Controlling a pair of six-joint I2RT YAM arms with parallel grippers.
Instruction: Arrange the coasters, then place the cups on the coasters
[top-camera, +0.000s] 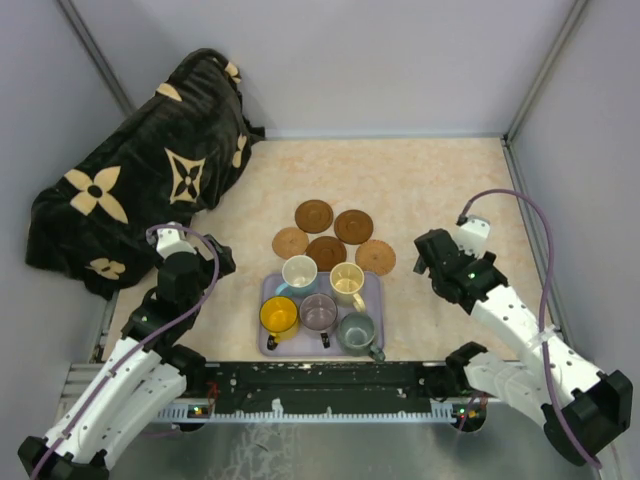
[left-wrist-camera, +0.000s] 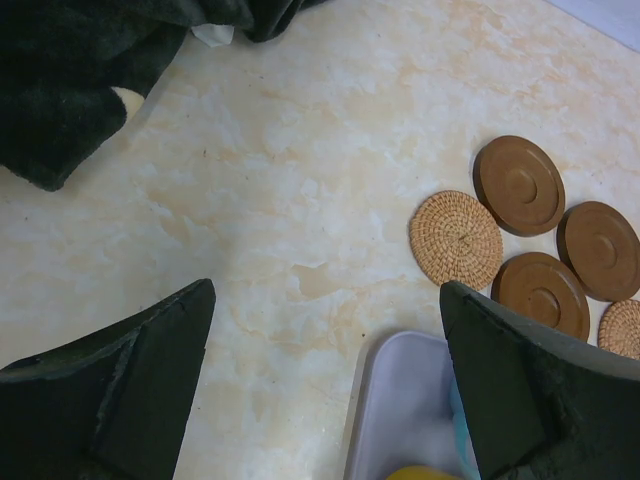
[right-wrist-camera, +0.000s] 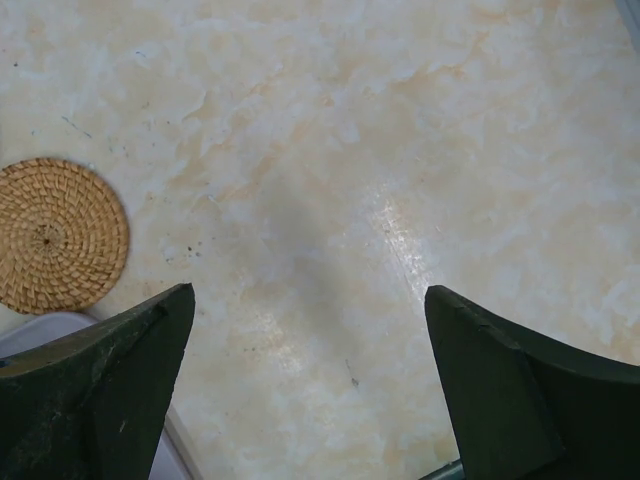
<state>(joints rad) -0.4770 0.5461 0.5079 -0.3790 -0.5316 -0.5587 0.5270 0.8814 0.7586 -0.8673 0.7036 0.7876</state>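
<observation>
Spread, empty: left fingers (left-wrist-camera: 120, 400), right fingers (right-wrist-camera: 100, 400). Thin round brown and woven-tan coasters (top-camera: 326, 252): we judge light, stiff; pinch edge. Small handled glazed cups (top-camera: 319, 312): likely slick, breakable; we grip rim.

Your table (top-camera: 440, 190) is cream with pale orange marbling. You have 3 dark brown coasters (top-camera: 326, 253) marked with concentric rings, and 2 tan coasters (top-camera: 290, 242) in a woven spiral pattern. The tray (top-camera: 375, 300) is lavender. Your 5 cups read as follows: yellow-orange cup (top-camera: 278, 315); white cup (top-camera: 299, 272) with light blue on its outside; cream cup (top-camera: 347, 282); mauve-grey cup (top-camera: 318, 312); dark grey-green cup (top-camera: 356, 330). The blanket (top-camera: 130, 180) is black, patterned with tan flowers and 4-point stars.
</observation>
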